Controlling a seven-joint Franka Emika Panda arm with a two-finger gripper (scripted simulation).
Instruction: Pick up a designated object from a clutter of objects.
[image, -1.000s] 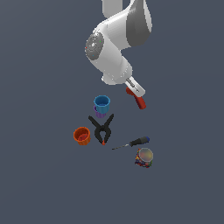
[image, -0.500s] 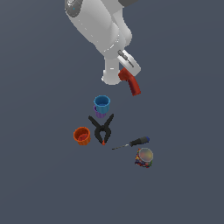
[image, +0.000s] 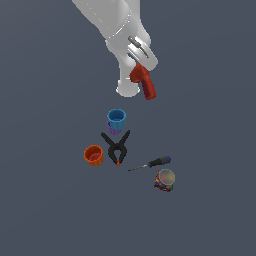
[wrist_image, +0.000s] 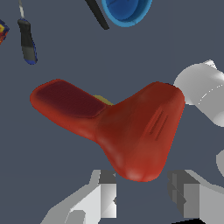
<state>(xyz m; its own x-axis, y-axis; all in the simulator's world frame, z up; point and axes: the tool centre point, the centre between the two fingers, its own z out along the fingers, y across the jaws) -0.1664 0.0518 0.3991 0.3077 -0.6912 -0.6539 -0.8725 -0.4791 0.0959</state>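
Observation:
My gripper is shut on the red drill and holds it in the air, well above the other items. In the wrist view the drill fills the middle, its darker handle sticking out to one side, with my fingers clamped on its body. Below lie the blue cup, the black spring clamp, the orange cup, the screwdriver and the colourful can. The blue cup and the screwdriver handle also show in the wrist view.
The items lie close together on a flat dark grey surface. My white arm reaches in from the top of the exterior view. A purple thing peeks out under the blue cup.
The arm has risen and swung toward the top of the exterior view, carrying the red drill higher above the clutter. The items on the surface have not moved.

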